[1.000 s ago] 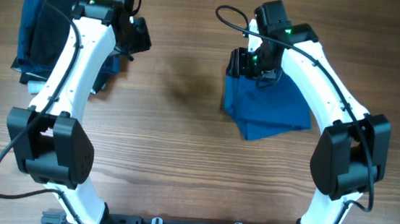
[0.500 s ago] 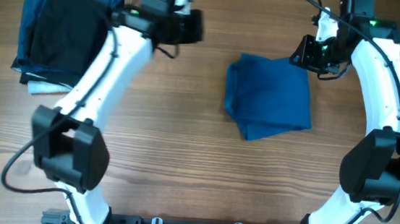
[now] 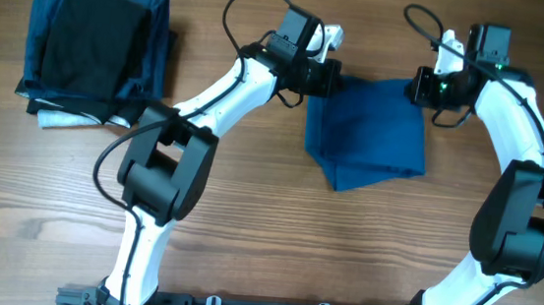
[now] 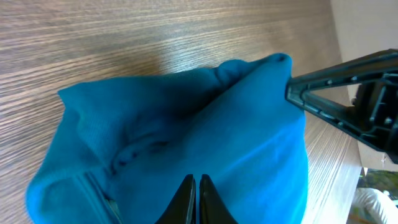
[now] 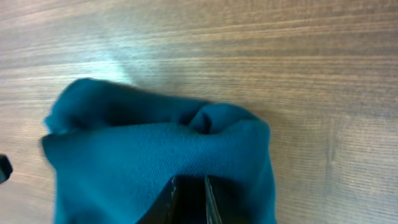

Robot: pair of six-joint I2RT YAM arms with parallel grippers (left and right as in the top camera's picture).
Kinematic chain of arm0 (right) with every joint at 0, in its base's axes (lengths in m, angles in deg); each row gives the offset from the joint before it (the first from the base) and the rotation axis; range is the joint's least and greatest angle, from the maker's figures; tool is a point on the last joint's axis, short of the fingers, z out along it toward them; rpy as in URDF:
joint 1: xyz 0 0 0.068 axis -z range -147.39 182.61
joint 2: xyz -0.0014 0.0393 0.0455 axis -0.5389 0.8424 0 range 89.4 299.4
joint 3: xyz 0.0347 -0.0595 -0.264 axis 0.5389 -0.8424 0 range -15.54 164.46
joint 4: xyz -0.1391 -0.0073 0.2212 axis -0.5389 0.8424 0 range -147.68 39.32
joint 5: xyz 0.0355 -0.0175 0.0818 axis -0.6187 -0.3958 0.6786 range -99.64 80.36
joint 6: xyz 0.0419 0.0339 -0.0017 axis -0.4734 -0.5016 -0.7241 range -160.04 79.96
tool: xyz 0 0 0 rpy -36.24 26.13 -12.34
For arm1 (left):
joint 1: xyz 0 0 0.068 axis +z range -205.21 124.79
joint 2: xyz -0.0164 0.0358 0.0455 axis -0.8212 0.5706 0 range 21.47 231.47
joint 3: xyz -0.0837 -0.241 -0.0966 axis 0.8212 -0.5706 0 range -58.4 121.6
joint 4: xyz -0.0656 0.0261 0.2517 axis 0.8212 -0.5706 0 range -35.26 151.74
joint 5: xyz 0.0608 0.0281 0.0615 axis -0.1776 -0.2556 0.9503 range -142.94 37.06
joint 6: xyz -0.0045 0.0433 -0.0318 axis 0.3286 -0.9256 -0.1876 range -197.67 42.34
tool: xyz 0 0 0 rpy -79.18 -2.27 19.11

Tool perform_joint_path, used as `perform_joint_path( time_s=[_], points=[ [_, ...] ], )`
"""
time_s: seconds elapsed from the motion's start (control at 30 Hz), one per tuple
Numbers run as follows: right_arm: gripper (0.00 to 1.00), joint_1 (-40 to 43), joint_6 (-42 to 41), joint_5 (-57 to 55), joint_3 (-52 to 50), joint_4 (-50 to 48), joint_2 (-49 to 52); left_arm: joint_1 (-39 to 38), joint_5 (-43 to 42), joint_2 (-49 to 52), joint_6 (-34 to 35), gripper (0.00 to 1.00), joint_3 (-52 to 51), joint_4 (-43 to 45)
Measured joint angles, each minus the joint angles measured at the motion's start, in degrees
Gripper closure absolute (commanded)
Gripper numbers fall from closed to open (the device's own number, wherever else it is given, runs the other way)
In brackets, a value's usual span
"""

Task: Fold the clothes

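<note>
Currently the shirt (image 3: 368,131) lies as a folded blue packet on the table (image 3: 248,200), directly between the two grippers, one at each far corner. Left gripper (image 3: 324,77): jaws clenched fully together over the cloth; its wrist view does not show whether any fabric is trapped between them. Right gripper (image 3: 422,87): jaws drawn to a narrow slit at the opposite corner, with the tips above the cloth and holding nothing. The step in hand, by assessment, is a further fold taken from this edge. Recommendation: confirm that each pinch takes every layer, not the top ply alone; lift both corners level and together; carry them over toward the packet's near edge; lay flat before letting go. Risk: an empty left pinch would drag one side only and skew the packet. Dark garments (image 3: 93,53), well beyond the left gripper, are not involved.
</note>
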Motion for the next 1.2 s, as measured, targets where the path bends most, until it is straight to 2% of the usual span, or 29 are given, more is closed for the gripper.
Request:
perform_joint_path(
  time_s=[0.2, 0.4, 0.6, 0.63, 0.67, 0.77, 0.83, 0.93, 0.97, 1.07, 1.2],
  points=[
    [0.85, 0.04, -0.02, 0.02, -8.37, -11.96, 0.13, -0.46, 0.46, 6.1, 0.02, 0.96, 0.0, 0.74],
    [0.84, 0.26, 0.0, 1.05, -9.66, -17.51, 3.17, -0.87, 2.86, 7.54, -0.02, 0.96, 0.66, 0.74],
    [0.78, 0.35, 0.0, 1.2, -8.48, -15.65, 3.13, -1.16, 5.81, 6.71, -1.81, 0.96, 1.09, 0.66],
    [0.74, 0.35, 0.02, 1.16, -8.09, -14.62, 2.86, -1.16, 6.45, 6.23, -1.97, 0.96, 1.09, 0.52],
    [0.66, 0.31, 0.0, 1.01, -7.74, -13.29, 2.29, -1.14, 7.5, 5.18, -2.14, 0.95, 1.09, 0.33],
    [0.62, 0.31, 0.33, 0.44, -6.64, -6.71, -0.9, -1.03, 9.18, 1.18, -2.32, 0.94, 1.09, 0.04],
    [0.66, 0.31, 0.42, 0.55, -6.03, -1.88, -4.31, -0.81, 9.75, -3.37, -2.34, 0.94, 1.14, -0.85],
    [0.92, 0.31, 0.42, 1.22, -5.14, 8.52, -10.49, -0.76, 9.42, -9.42, -2.12, 0.95, 2.25, -4.48],
    [0.95, 0.28, 0.39, 1.36, -5.09, 10.45, -11.8, -0.76, 8.87, -10.29, -2.14, 0.95, 2.56, -5.33],
    [0.96, 0.28, -0.31, 1.73, -4.83, 16.11, -13.79, -0.96, 6.23, -11.28, -2.08, 0.95, 3.02, -8.76],
    [0.96, 0.31, -2.12, 1.7, -8.72, 14.53, -13.75, -2.23, 2.84, -8.79, -2.08, 0.95, 2.84, -11.45]
  ],
)
